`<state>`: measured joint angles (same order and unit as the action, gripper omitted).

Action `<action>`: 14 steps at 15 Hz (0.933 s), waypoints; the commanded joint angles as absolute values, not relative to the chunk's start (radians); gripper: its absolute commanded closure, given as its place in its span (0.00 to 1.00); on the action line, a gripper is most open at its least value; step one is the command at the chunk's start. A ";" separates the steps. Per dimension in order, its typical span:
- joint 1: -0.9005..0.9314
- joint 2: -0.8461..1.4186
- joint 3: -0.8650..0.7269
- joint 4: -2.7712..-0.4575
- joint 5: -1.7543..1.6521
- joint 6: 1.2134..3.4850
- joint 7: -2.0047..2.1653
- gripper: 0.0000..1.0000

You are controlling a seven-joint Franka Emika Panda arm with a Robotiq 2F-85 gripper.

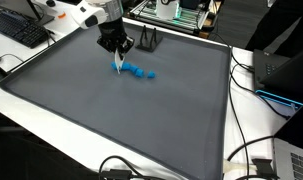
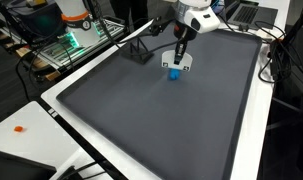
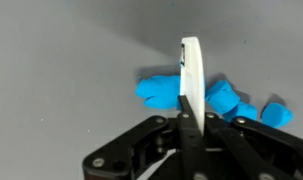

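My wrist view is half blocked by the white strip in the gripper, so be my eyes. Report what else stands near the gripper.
Observer: A black wire stand sits by the far edge of the grey mat, apart from the gripper.
Operator: Now tell me where the strip's lower end is.
Observer: In an exterior view the white strip hangs upright, with its lower end down beside the blue pieces. I cannot tell whether it touches the mat.
Operator: Say how the blue pieces lie.
Observer: They lie in a short row on both sides of the strip, well inside the mat's edges.
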<state>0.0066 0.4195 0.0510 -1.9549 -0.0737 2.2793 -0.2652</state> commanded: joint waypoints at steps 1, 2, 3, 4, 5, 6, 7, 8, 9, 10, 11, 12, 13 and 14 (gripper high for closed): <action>0.016 0.450 0.039 -1.959 -0.145 2.351 -0.272 0.99; 0.016 0.454 0.040 -1.961 -0.150 2.359 -0.272 0.99; 0.016 0.456 0.041 -1.963 -0.152 2.362 -0.272 0.99; 0.016 0.460 0.043 -1.967 -0.152 2.366 -0.274 0.99; 0.016 0.463 0.042 -1.971 -0.155 2.370 -0.273 0.99; 0.014 0.466 0.042 -1.978 -0.155 2.375 -0.274 0.99; 0.013 0.469 0.042 -1.986 -0.154 2.382 -0.273 0.99; 0.010 0.470 0.042 -1.995 -0.151 2.393 -0.273 0.99; 0.011 0.470 0.039 -2.004 -0.152 2.417 -0.261 0.99; 0.010 0.472 0.039 -2.017 -0.146 2.445 -0.253 0.99; 0.010 0.474 0.037 -2.027 -0.146 2.462 -0.248 0.99; 0.009 0.476 0.037 -2.037 -0.143 2.478 -0.245 0.99; 0.010 0.477 0.036 -2.046 -0.144 2.489 -0.243 0.99; 0.008 0.477 0.038 -2.051 -0.138 2.491 -0.244 0.99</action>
<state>0.0137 0.4414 0.0462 -2.0124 -0.1262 2.4272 -0.2576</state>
